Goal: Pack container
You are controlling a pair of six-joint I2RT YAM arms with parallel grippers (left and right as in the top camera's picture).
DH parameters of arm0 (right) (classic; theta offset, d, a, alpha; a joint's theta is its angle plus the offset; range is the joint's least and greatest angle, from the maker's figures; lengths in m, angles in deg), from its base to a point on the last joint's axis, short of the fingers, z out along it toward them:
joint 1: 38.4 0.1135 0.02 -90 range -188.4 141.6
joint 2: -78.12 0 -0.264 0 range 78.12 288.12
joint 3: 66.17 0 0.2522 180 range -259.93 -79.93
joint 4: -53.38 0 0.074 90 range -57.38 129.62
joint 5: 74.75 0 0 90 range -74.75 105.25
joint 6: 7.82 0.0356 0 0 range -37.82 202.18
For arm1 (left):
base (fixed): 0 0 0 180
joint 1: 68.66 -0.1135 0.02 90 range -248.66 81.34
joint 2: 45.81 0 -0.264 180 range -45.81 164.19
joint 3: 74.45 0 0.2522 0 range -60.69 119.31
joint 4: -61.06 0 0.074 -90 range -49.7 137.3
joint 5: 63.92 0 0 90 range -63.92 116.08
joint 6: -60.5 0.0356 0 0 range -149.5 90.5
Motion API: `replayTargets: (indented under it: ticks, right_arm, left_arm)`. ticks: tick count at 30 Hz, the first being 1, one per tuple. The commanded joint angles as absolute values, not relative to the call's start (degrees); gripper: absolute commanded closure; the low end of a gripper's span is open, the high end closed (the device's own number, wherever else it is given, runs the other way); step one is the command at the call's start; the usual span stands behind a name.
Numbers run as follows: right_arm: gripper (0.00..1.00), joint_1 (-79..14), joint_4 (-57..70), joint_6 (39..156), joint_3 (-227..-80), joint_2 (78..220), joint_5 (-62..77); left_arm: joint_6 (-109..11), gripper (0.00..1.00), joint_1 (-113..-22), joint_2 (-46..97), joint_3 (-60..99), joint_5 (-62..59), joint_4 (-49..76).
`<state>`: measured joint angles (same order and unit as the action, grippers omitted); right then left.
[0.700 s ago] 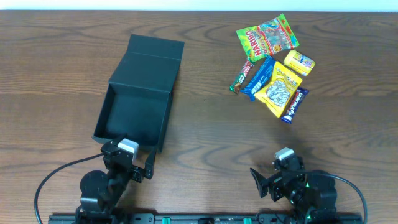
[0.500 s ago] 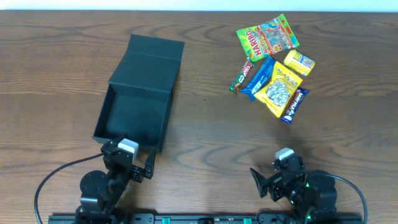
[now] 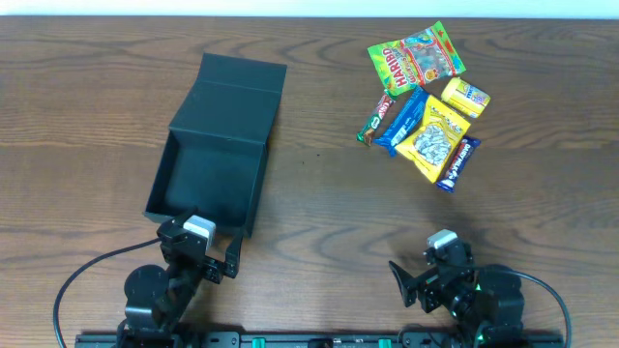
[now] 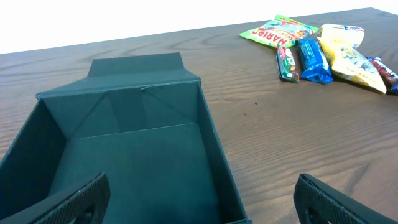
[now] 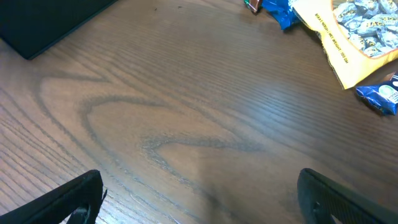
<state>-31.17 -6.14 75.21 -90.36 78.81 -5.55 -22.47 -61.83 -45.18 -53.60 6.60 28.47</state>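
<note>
On the left side of the wooden table (image 3: 319, 208) sits 1 dark box (image 3: 208, 182). It is open, and its lid (image 3: 235, 97) lies tipped back on the far side. The near end of the box is just in front of the left gripper (image 4: 202, 186). This gripper's 2 fingers (image 4: 73, 200) are spread wide apart and hold nothing, and the box shows between them. The right gripper (image 5: 199, 180) is low over bare wood, well apart from the box. Its 2 fingers (image 5: 339, 198) are spread wide too and hold nothing. Far off on the right side of the table lie 6 snacks close together: 1 green gummy bag (image 3: 416, 56), 1 small yellow pack (image 3: 466, 95), 1 big yellow bag (image 3: 435, 135), 1 blue bar (image 3: 404, 123), 1 dark bar (image 3: 375, 118) and 1 dark blue bar (image 3: 458, 162). The big yellow bag touches both blue bars.
</note>
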Motion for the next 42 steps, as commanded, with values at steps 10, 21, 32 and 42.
replayTargets:
  ticks: [10,21,32,42]
  right_arm:
    - [0.01,-30.87,-6.12,74.38,-90.1,78.44,-5.97]
    - [0.01,-30.87,-6.12,74.38,-90.1,78.44,-5.97]
    - [0.01,-30.87,-6.12,74.38,-90.1,78.44,-5.97]
    - [0.01,-30.87,-6.12,74.38,-90.1,78.44,-5.97]
  left_arm:
    - [-23.34,0.05,-62.05,-45.6,-54.91,6.57,28.49]
    - [-27.67,0.05,-61.92,-45.6,-54.72,-3.94,30.48]
    - [-31.58,0.05,-61.9,-38.8,-42.0,4.0,31.29]
    - [-31.17,0.05,-61.83,-7.41,-26.59,3.95,29.57]
